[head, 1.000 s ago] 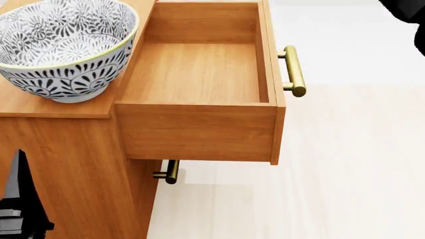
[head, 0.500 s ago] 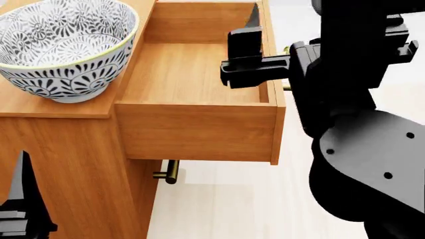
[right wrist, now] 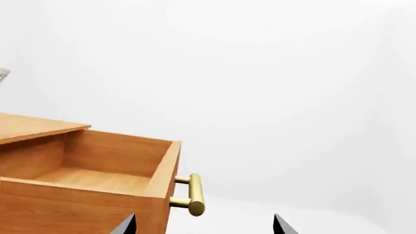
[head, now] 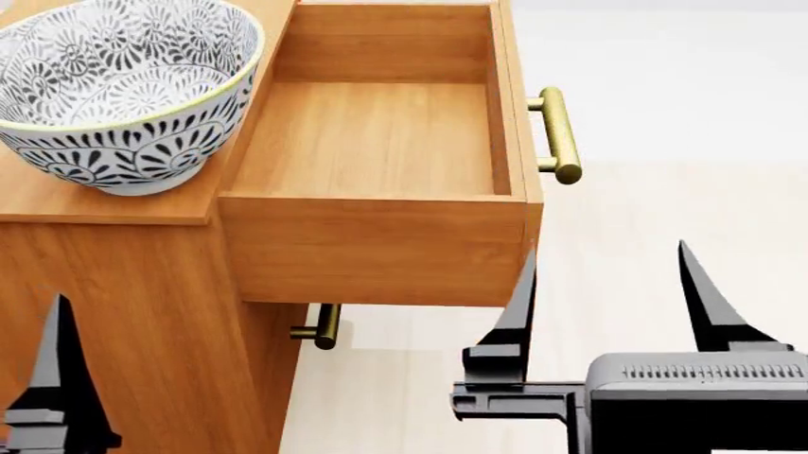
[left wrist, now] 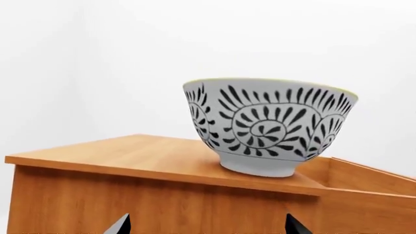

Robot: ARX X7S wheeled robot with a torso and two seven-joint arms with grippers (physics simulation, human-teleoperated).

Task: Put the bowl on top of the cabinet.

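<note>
bowl (head: 124, 90): upright on the cabinet (head: 139, 312) top, near the edge that meets the open drawer; nothing touches it
drawer (head: 378, 151): top one, pulled fully out, inside bare; brass handle (head: 557, 135) on its front
lower handle (head: 321, 327): shows under the drawer
right gripper (head: 606, 303): fingers spread wide, holding nothing, low in front of the drawer's front corner, over the pale floor (head: 669, 218)
left gripper (head: 57, 378): only one finger shows in the head view, beside the cabinet's side; in the wrist view two tips stand well apart, so it is agape and free of the bowl
</note>
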